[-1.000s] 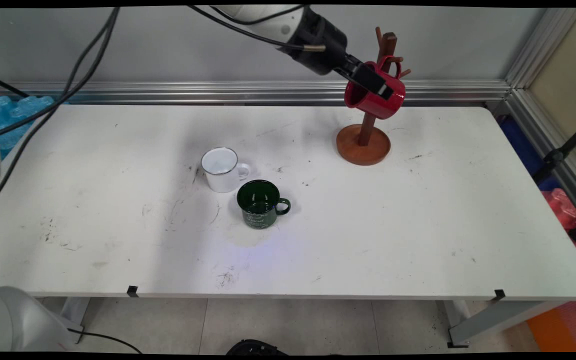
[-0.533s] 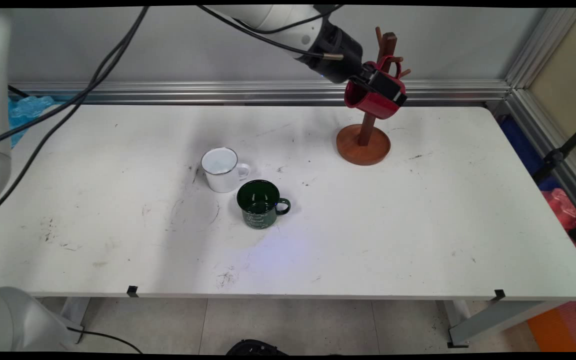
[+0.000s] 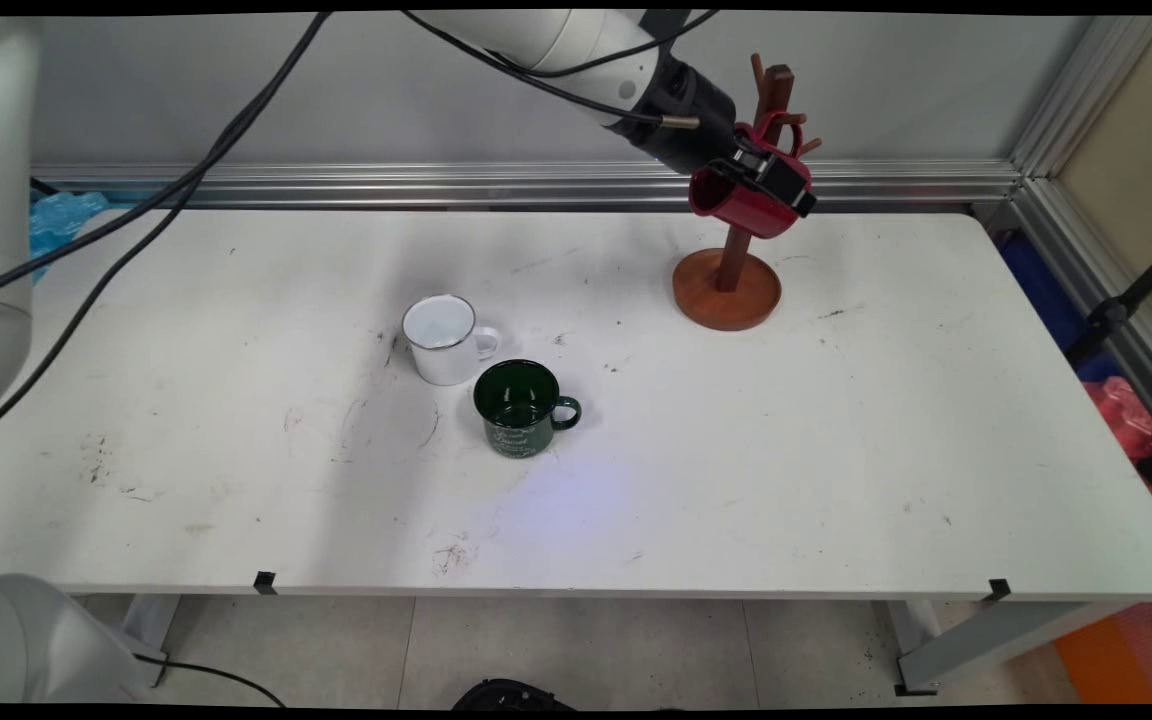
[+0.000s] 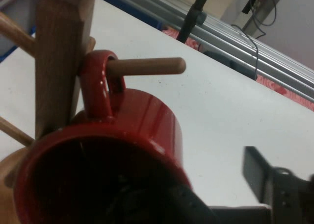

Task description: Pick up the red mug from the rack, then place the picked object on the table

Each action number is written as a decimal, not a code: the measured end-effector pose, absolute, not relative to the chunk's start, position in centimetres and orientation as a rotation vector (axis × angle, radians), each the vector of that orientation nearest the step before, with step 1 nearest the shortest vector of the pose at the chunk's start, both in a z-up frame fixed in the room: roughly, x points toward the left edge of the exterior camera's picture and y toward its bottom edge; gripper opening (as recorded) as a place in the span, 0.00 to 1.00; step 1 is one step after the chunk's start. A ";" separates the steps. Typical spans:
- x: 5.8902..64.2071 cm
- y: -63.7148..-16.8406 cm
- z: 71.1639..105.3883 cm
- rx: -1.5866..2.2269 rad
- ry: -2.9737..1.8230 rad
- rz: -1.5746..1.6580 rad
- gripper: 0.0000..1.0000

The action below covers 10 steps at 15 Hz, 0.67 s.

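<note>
Scuffed white table (image 3: 836,450); gripper (image 3: 771,185) seemingly shut on glossy red mug's rim, handle looped on wooden peg (image 4: 147,66).

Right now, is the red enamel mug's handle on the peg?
On: the red enamel mug's handle loops around the round wooden peg, which pokes through.

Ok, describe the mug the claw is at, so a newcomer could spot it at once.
Look to the far right part of the white table, where a brown wooden mug tree stands on a round base. The red mug hangs high on it, its handle looped over a peg, with the claw at its rim. Unlike the white mug and green mug, it is off the tabletop.
</note>
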State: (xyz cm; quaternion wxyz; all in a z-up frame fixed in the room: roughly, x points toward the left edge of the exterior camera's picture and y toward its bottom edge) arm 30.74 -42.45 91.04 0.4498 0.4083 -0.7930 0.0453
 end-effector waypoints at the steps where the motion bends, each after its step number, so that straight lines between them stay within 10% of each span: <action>1: 30.7 -42.5 90.9 1.010 -1.962 0.113 0.00; 10: 30.8 -42.5 90.2 1.008 -1.971 0.122 0.00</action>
